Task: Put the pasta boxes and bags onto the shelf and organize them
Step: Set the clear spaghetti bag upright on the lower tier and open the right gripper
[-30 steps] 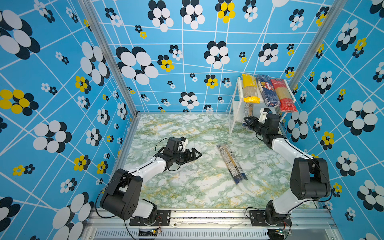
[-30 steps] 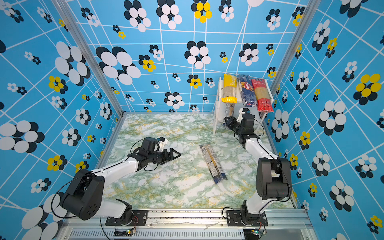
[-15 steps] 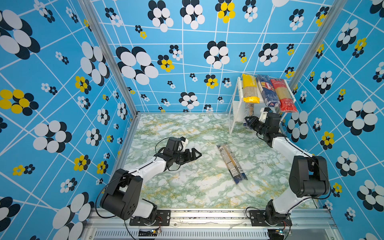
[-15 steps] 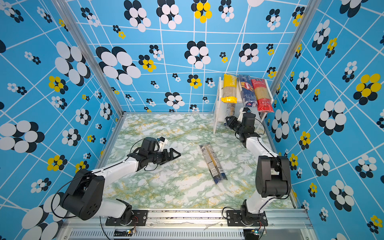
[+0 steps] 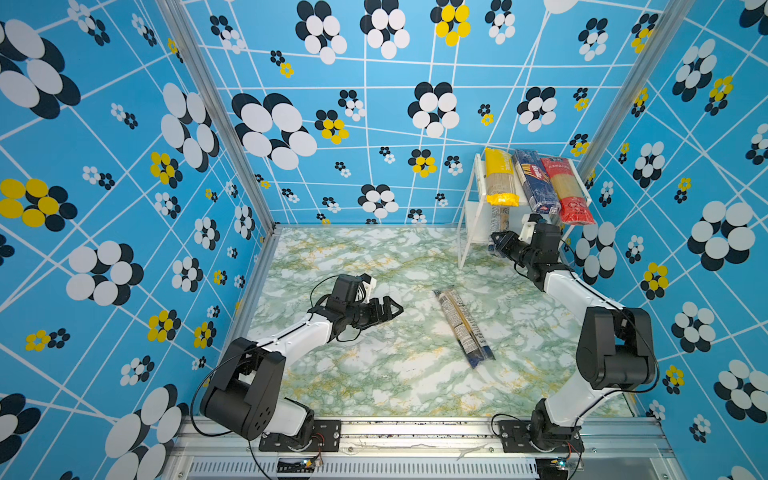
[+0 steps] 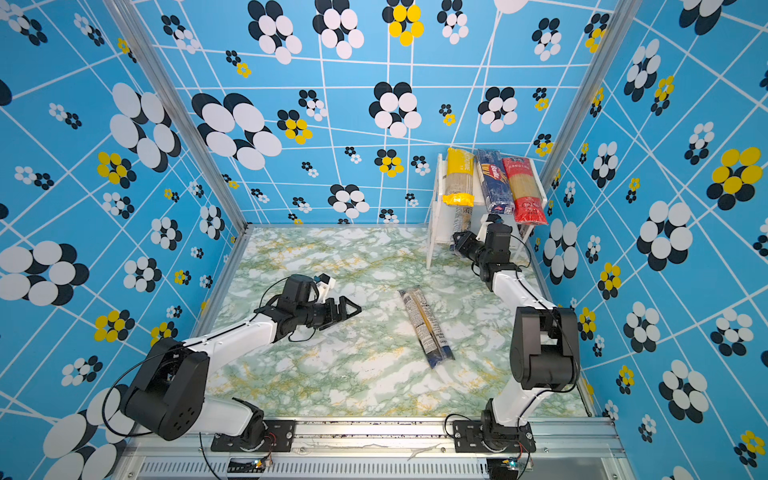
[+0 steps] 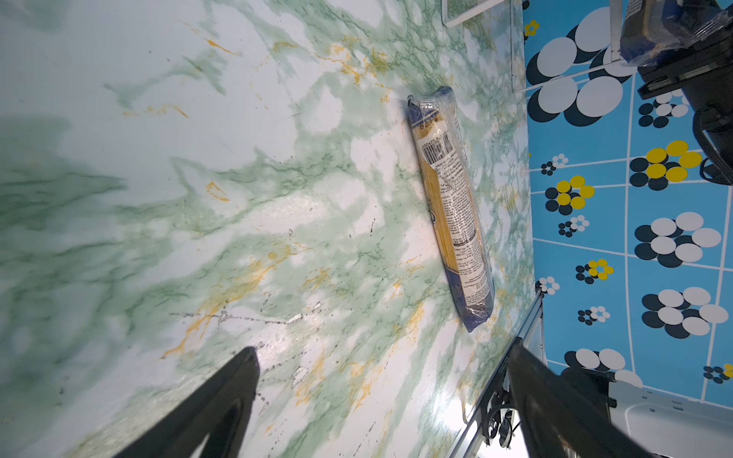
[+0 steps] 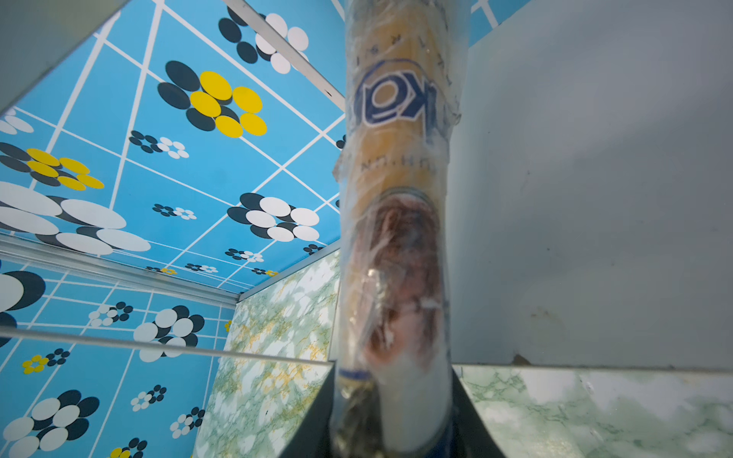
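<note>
The shelf (image 5: 471, 226) stands on the counter (image 5: 374, 374) in the far corner, at about 2 o'clock. Three packs lie side by side on its top board: the yellow pack (image 5: 500, 178) on the 9 o'clock side, the blue pack (image 5: 534, 183) in the middle, and the red pack (image 5: 569, 191) on the 3 o'clock side. Their near ends stick out a little over the front edge. The right arm reaches toward 11 o'clock, to the shelf. The right fingers (image 5: 500, 244) are closed on one end of a clear pack (image 8: 396, 238). In the right wrist view this pack sits tight between the two dark fingers and runs away from the camera, with a white shelf board just beside it. In both top views it goes in under the top board, right below the yellow pack. I cannot tell if it rests on the low board. A second clear pack (image 5: 463, 328) lies flat on the counter, a bit toward 3 o'clock from the middle. Its long way runs from 11 o'clock to 5 o'clock, and both ends are dark blue. The left fingers (image 5: 386, 308) are on its 9 o'clock side, well apart from it, and point at 3 o'clock. They are wide open and hold nothing. In the left wrist view bare counter shows between them.
</note>
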Tool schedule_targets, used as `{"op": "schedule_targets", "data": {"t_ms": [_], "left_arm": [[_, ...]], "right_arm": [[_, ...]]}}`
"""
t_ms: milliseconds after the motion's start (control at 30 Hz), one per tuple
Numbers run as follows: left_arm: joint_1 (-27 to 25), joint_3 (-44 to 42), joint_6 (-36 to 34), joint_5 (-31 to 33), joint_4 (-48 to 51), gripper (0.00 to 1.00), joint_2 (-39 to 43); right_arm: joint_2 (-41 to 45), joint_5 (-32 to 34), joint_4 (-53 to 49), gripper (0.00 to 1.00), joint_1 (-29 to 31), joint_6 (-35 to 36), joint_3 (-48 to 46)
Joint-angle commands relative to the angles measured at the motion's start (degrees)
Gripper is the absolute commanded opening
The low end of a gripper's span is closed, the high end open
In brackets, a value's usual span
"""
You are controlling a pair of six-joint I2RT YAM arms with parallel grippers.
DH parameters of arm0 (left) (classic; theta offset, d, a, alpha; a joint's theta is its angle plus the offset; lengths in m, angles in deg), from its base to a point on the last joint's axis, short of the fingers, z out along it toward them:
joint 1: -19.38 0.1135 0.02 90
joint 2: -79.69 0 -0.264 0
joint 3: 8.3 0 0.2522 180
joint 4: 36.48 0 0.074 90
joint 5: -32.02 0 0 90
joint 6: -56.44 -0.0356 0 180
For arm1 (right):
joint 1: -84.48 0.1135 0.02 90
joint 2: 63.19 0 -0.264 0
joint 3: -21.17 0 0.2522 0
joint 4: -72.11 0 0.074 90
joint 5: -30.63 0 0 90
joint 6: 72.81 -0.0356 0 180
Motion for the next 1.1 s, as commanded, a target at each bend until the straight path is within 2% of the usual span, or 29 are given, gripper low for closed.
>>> {"op": "schedule_targets", "data": {"t_ms": [0,300,633,767,867,1067], "left_arm": [[0.67,-0.01,-1.36,-0.38,1.23,0.99,1.09],[0.77,0.08,-1.37,-0.39,1.16,0.99,0.99],[0.77,-0.1,-1.16,-0.37,1.1,0.99,1.18],[0.77,-0.15,-1.07,-0.45,1.14,0.99,1.35],[0.77,-0.17,-1.05,-0.47,1.23,0.99,1.69],[0.77,-0.14,-0.98,-0.46,1.32,0.99,2.15]], "right_arm": [[0.73,-0.67,8.72,0.37,-0.44,1.82,3.59],[1.25,-0.93,7.58,0.47,-0.61,2.94,2.8],[3.22,-1.2,6.14,0.53,-0.61,5.51,0.36],[5.78,-0.94,4.82,0.55,-0.61,8.14,-2.39],[8.27,-1.08,1.25,0.61,-0.62,10.33,-3.79],[16.1,0.69,-3.99,0.66,-0.63,12.6,-9.91]]}}
